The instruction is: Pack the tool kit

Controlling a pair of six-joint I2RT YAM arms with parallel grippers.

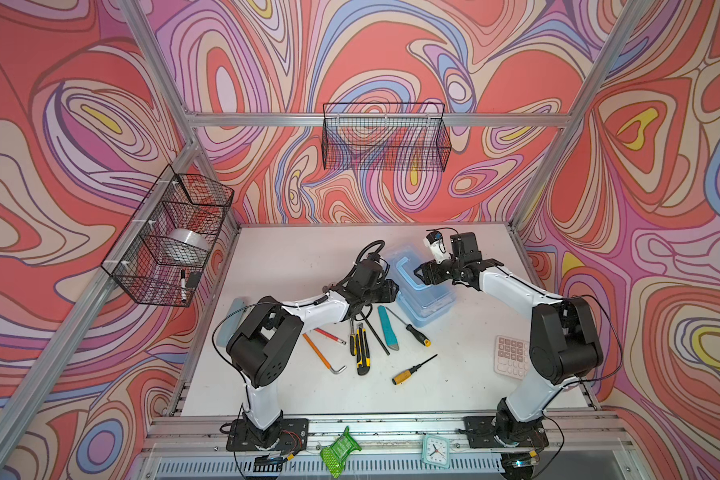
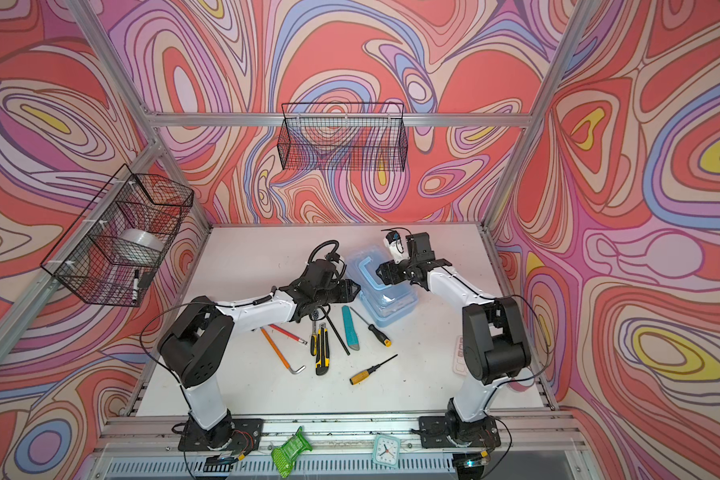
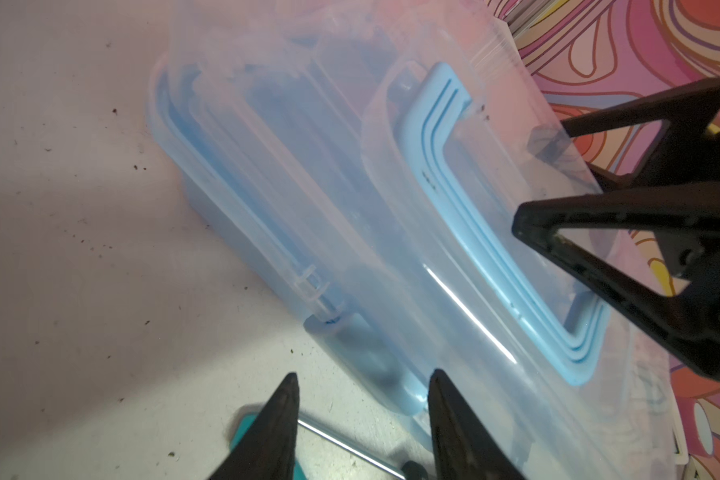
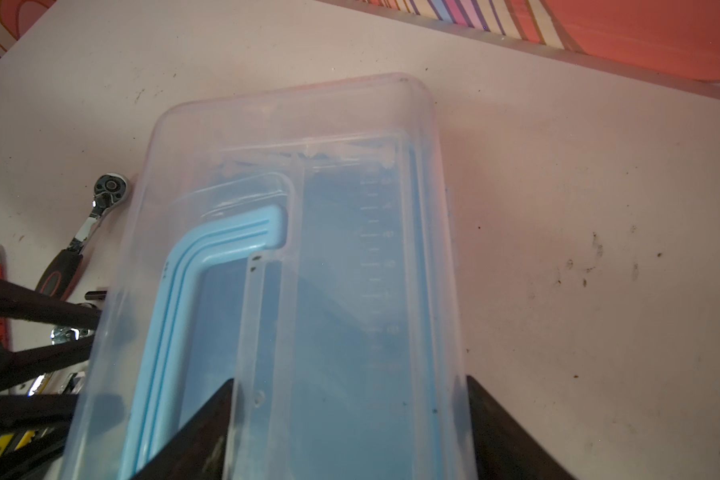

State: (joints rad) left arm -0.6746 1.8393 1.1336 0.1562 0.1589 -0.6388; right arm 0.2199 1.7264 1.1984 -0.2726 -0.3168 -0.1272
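**While Tools Lie Loose on the Desk, Both Arms Attend the Box**

Location: the tool box stands right of centre on the desk, with its clear lid and blue handle uppermost.

Right jaws: apart, astride the lid's outer strip. One finger lies over the lid beside the handle and the other sits against the lid's edge. They appear to pinch the strip. Judged purpose: to lift or steady the lid.

Left jaws: apart, with the box's blue latch just ahead between them and no contact evident. Judged purpose: to free that latch so packing can begin.

Tools: the orange hex key, yellow knife, teal knife, black-handled screwdriver and yellow-handled screwdriver lie grouped on the near side of the box. Both arms can likely reach them. A ratchet lies just beside the box.

Not determinable:
- Whether the lid is seated or stands off the base.
- What the box contains, since the plastic blurs everything behind it.
- The full outline of the grey stapler, partly hidden by the left arm.
- The full outline of the pink calculator, cut off by the right arm.
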